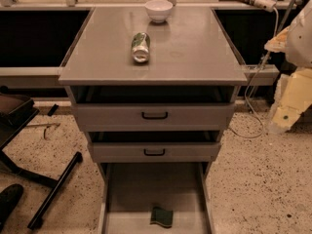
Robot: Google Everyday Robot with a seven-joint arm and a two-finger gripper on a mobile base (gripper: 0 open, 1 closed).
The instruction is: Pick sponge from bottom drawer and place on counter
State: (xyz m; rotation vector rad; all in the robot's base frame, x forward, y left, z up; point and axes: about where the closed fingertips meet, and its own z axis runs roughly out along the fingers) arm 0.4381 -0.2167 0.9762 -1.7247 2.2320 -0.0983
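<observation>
Nearest the lens lies the sponge, flat on the floor of the bottom drawer, which is pulled out well beyond the counter's front edge. It sits alone there, about midway between the side walls, and nothing else shows in that drawer.

The gripper hangs well outside the counter's right edge, higher than the counter top and far from the sponge. I cannot tell how far open it is, but it does not have the sponge.

The likeliest trouble, I judge, is the descent. The two upper drawers stand forward of the cabinet over the rear of the bottom one, so a steep or late reach could clip their fronts or a thin side wall. A low, soft sponge on a smooth floor may also slide away instead of being pinched.

On the counter a can lies on its side near the middle, left of centre. A nudge while placing could roll it. A white bowl stands by the back edge with nothing showing above its rim. The upper drawers' insides are hidden.
</observation>
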